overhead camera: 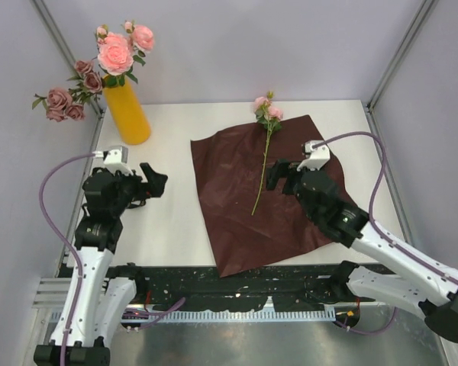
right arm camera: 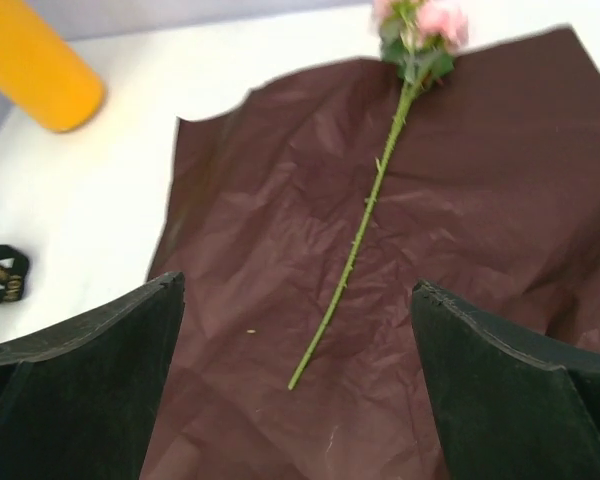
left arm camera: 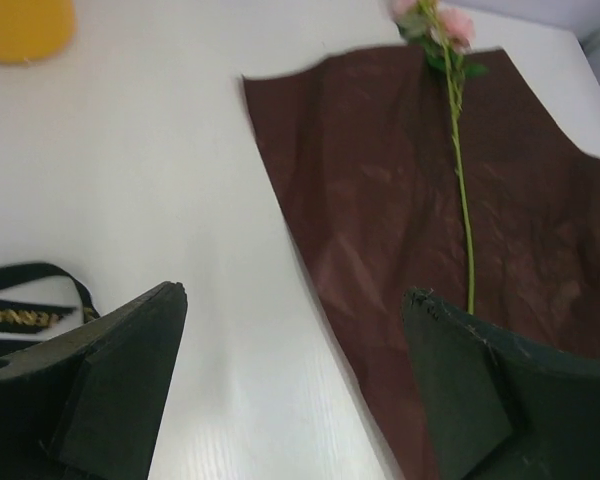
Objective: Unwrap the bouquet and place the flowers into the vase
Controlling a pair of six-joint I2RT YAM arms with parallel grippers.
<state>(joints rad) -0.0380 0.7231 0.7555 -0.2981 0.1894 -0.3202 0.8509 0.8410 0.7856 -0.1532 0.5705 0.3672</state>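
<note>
The yellow-orange vase stands at the back left and holds several pink and mauve flowers. The bouquet is undone: its dark red paper lies flat mid-table. One pink flower rests on the paper, bloom at the far edge, stem end toward me. My right gripper hovers open just right of that stem; in the right wrist view the stem runs between the spread fingers of the gripper. My left gripper is open and empty over bare table left of the paper.
A black ribbon with gold lettering lies on the white table by my left gripper, and shows at the left edge as a ribbon in the right wrist view. Grey walls and metal posts enclose the table.
</note>
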